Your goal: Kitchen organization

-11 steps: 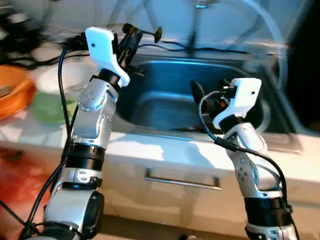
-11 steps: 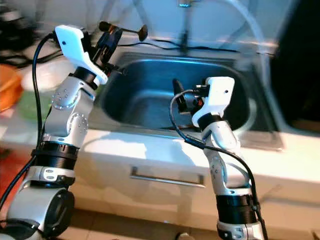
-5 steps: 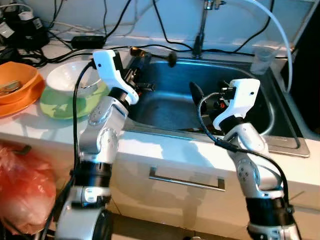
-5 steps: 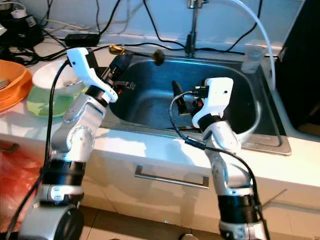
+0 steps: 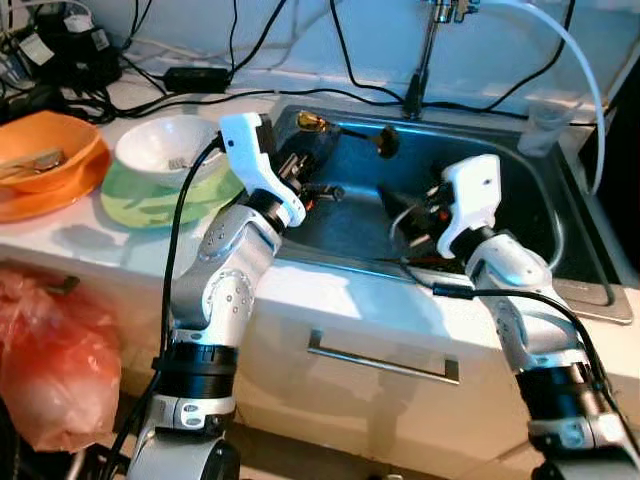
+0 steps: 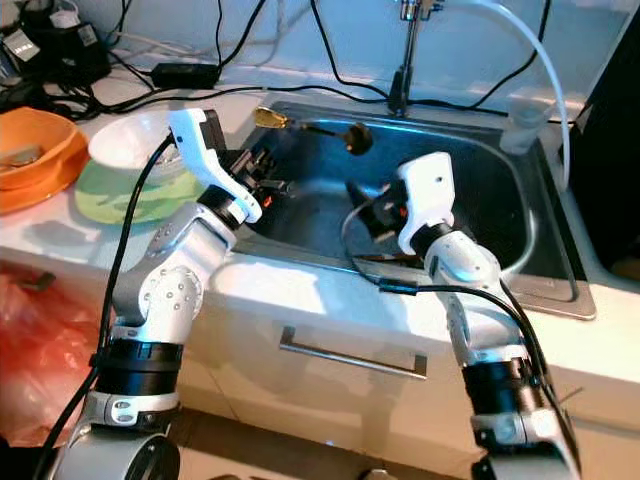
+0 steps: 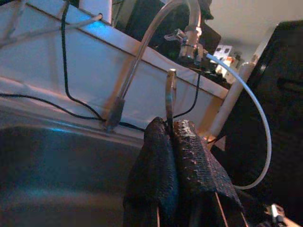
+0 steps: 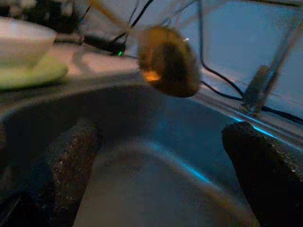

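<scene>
Here: left hand point(image 7: 173, 156) pinching spoon point(image 5: 345, 133) over sink point(image 5: 520, 200); right hand point(image 8: 161, 175) spread.

Reaching forward with the left arm bent at the elbow, left gripper point(image 5: 312, 172) raised, black fingers point(image 7: 163, 165) pressing together. Extending the right arm forward and down beside it, right gripper point(image 6: 372, 213) pointing toward the left one, fingers point(image 8: 71, 161) spreading wide apart.
</scene>
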Available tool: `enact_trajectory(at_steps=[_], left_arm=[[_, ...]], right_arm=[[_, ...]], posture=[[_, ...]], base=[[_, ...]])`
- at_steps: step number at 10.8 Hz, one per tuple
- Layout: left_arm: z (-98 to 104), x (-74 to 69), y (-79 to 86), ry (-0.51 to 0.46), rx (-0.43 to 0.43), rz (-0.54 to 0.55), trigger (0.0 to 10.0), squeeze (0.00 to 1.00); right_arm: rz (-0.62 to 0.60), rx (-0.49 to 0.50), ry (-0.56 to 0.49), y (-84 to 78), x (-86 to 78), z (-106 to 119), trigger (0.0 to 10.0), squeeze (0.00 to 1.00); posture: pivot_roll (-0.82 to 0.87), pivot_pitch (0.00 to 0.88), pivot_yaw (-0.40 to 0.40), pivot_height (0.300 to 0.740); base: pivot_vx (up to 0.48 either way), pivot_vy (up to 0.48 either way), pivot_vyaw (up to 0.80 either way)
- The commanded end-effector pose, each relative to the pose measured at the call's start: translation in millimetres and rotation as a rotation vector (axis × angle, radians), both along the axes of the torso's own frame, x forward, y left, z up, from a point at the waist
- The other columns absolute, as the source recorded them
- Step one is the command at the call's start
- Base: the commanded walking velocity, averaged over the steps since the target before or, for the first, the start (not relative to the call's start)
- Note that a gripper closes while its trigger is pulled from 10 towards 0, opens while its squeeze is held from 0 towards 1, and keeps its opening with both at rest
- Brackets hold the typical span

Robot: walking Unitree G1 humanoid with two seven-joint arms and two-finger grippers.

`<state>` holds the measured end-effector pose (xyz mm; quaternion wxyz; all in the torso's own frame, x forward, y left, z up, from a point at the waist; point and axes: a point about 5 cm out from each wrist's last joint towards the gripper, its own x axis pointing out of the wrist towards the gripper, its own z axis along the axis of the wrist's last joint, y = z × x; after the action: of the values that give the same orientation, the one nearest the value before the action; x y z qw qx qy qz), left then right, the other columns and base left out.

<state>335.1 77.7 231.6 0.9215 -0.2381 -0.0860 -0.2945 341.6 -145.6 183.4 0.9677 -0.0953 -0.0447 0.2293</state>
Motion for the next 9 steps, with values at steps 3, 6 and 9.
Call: enact_trajectory(at_steps=[3, 6, 9], left_arm=[[-4, -7.0, -6.2, 0.052, 0.005, 0.005, 0.0, 0.00], [-16, -7.6, -9.2, 0.118, 0.025, 0.028, 0.0, 0.00], [-17, -6.1, -16.4, 0.139, 0.008, 0.022, 0.0, 0.00]], right_arm=[[0.071, -0.130, -0.106, 4.4, 10.1, 15, 10.0, 0.00], [0.098, -0.147, -0.152, 13.1, 10.9, 20, 10.0, 0.00], [0.158, -0.147, -0.147, 27.6, 6.3, 13, 10.0, 0.00]], posture=[[0.01, 0.000, -0.047, 0.740], [0.01, 0.000, -0.057, 0.740], [0.01, 0.000, -0.066, 0.740]], base=[[0.000, 0.000, 0.00], [0.000, 0.000, 0.00], [0.000, 0.000, 0.00]])
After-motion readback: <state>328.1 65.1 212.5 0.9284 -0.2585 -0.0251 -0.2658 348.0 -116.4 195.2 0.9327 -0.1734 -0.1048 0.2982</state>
